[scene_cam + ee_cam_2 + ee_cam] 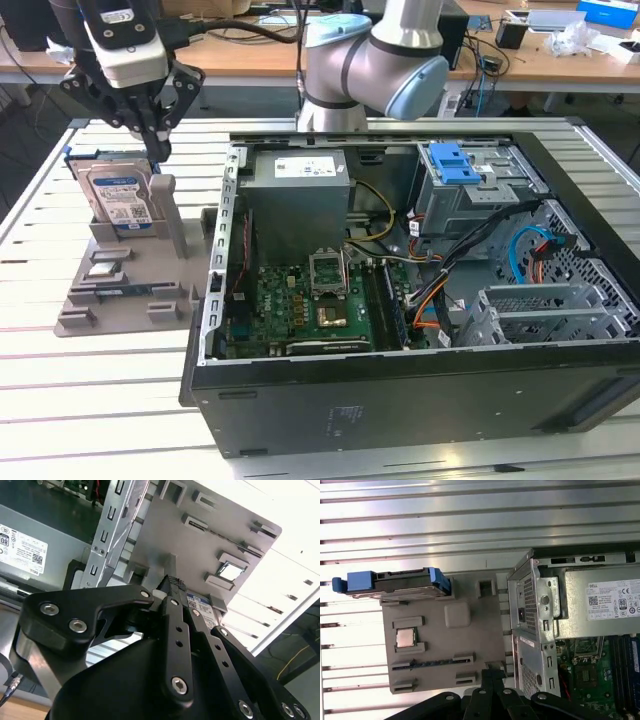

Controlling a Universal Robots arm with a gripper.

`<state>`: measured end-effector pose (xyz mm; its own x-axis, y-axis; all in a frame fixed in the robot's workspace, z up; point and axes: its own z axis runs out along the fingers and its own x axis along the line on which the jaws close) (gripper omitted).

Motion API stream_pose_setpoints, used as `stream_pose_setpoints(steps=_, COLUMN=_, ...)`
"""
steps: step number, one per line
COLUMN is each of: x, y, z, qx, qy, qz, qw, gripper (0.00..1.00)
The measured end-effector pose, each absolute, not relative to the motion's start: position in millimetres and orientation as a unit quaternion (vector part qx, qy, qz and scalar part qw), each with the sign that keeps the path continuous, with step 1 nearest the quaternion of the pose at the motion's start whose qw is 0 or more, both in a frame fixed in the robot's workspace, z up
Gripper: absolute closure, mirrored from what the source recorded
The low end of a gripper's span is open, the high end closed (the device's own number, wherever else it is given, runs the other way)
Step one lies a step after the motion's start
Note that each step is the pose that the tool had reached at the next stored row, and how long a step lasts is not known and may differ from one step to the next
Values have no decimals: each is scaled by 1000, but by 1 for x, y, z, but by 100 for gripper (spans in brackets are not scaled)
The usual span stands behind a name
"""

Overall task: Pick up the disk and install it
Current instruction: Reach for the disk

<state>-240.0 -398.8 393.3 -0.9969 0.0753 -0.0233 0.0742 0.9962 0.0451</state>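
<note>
Just above the upright disk (118,200) hangs the gripper (157,150), pressed together.

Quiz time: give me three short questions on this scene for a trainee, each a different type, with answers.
1. True or false: the gripper is down inside the computer case.
2. The disk in the grey holder is: A lying flat; B standing on edge; C hanging from the gripper.
3. Fill in: the holder sits on the exterior view's ____ of the case.
Key: 1 false; 2 B; 3 left.
</note>
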Motion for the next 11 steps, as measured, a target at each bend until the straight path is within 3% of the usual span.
stream_pose_setpoints(steps=11, x=-264, y=-399, z=393, qx=37, qy=999, qz=22, qw=13, gripper=89)
